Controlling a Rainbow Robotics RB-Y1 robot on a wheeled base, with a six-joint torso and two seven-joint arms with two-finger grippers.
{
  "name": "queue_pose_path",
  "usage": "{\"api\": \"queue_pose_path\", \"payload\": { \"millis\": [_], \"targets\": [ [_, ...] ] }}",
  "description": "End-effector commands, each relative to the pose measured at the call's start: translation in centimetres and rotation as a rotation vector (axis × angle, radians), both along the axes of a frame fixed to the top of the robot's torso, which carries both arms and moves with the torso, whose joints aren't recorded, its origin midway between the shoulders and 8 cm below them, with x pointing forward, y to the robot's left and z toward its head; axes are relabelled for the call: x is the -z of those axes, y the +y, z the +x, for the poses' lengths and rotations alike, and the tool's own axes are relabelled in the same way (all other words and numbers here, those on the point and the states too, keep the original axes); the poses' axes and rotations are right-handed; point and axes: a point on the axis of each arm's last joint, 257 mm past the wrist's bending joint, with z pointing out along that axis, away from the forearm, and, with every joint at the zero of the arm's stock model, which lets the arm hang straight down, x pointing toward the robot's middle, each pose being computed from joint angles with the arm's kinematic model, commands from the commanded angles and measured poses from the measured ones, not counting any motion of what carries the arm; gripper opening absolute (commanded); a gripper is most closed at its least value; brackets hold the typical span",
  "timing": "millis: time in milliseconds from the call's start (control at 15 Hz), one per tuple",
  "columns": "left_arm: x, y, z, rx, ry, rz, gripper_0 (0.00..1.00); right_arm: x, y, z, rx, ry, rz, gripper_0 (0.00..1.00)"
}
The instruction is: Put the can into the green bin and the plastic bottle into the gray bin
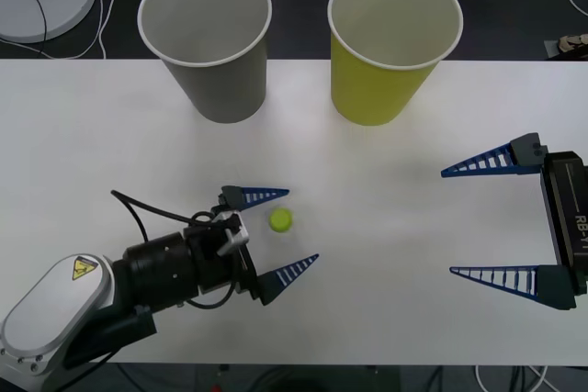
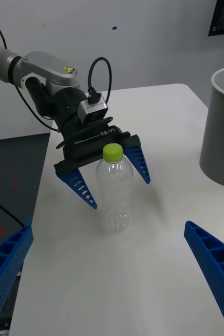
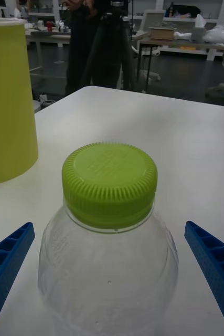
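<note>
the plastic bottle [image 1: 281, 219] stands upright on the white table [image 1: 386, 254], between the spread fingers of the left claw [image 1: 279, 229], in front of the gray bin [image 1: 206, 39] and well apart from it; neither finger looks to touch it yet; the right claw [image 1: 480, 223] hangs spread over the table's right side, idle, in front of the green bin [image 1: 395, 43]; no can is in sight.

the likely step is closing on the bottle; the main risk is that one finger meets the thin, crinkly wall first and pushes the light, empty bottle over, or that it squirts out forward as the walls buckle; a grip too near the lime-green cap [image 3: 109, 185] could let it swing when raised; a low carry could clip the gray bin's white rim and tip or shove the bin, since both bins stand tall and close to the table's far edge.

room is generous: bare table lies all around the bottle, and the path up to the gray bin is open; the bins stand side by side with a gap between them.
</note>
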Motion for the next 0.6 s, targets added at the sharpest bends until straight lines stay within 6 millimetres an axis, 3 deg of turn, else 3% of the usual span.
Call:
{"api": "queue_pose_path", "payload": {
  "millis": [67,133,600],
  "targets": [
    [-0.03,-0.1,-0.08,0.004,-0.01,0.004,0.12,0.0,0.0,0.0,0.0,0.0,0.0,1.0],
    [-0.14,-0.15,-0.05,0.005,-0.013,0.004,0.0,0.0,0.0,0.0,0.0,0.0,0.0,1.0],
    [-0.39,-0.32,-0.02,0.002,-0.014,-0.003,0.0,0.0,0.0,0.0,0.0,0.0,0.0,1.0]
  ]
}}
